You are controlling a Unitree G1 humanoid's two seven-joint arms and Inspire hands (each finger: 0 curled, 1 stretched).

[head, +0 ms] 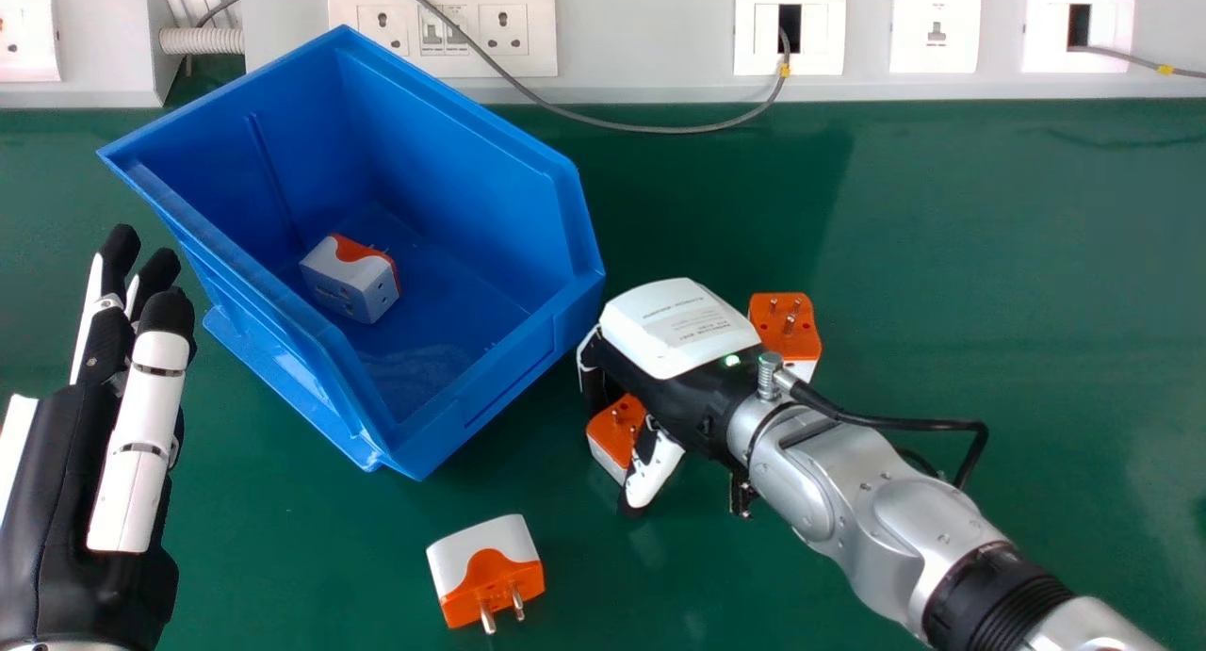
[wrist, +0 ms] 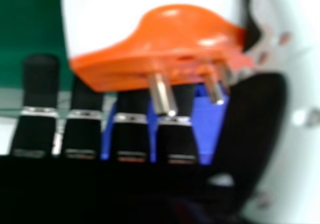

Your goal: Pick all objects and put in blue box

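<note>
Green counter [head: 942, 255] is bearing the box [head: 443, 152]; just right of it, the right hand [head: 674, 382], part-curled, is around a plug [head: 617, 432], presumably for boxing, while the left hand [head: 80, 415] is resting at left.

adapter [head: 344, 279] in box [head: 283, 364], second adapter [head: 485, 566] before it, two adapters [head: 784, 326] to its right, sockets [head: 503, 29] behind

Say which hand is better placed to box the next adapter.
Right, I'd judge: the right hand has an adapter between thumb and fingers, beside the blue box; the left hand is across the box.
</note>
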